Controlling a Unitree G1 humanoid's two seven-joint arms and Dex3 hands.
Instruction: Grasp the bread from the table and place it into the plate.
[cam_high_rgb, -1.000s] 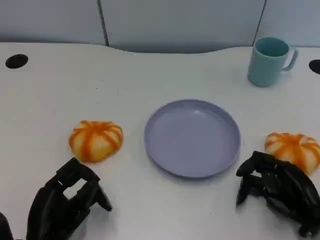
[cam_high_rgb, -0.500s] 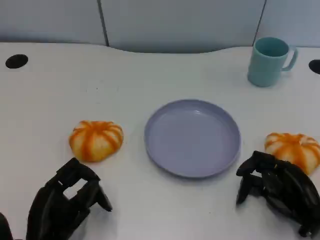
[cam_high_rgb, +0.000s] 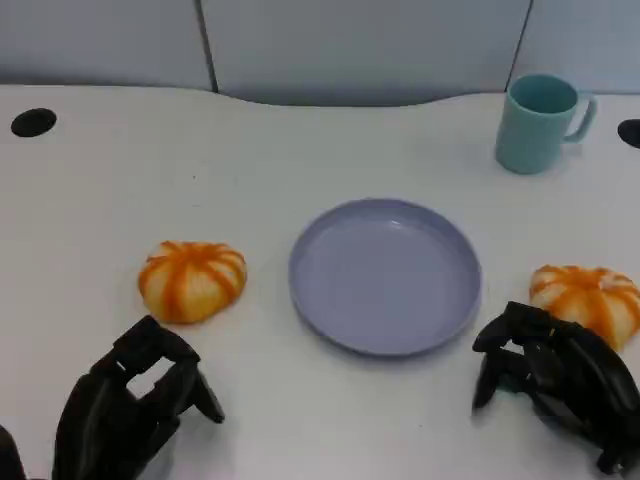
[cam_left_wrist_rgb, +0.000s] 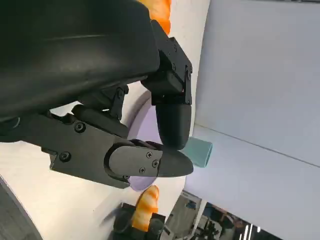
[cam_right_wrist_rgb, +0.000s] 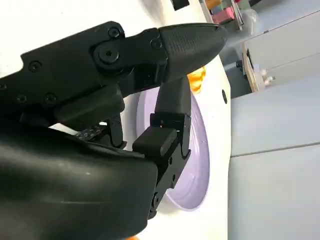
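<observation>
Two bread rolls lay on the white table, both round and domed, pale cream with broad orange stripes running from the crown down to the rim, so that they looked rather like small pumpkins. The left bread sat to the left of the plate, apart from it, and just beyond my left hand. The right bread sat to the right of the plate, near its rim but not touching, and just behind my right hand; whether my knuckles touched it I could not tell.

The plate was round, lavender, shallow with a low raised rim, and it lay flat between the two rolls with nothing in it. In my left wrist view part of its lavender surface showed past my fingers, and the right bread appeared farther off. In my right wrist view the plate lay beyond my fingers, with a sliver of the left bread past it.

Both of my hands held nothing. My fingers were bent and nearly closed, the tips pointing down toward the tabletop, at the near edge.

A teal mug stood upright at the far right, well away from the plate, handle to the right. A dark round hole was set in the table at the far left. Nothing lay between either roll and the plate.
</observation>
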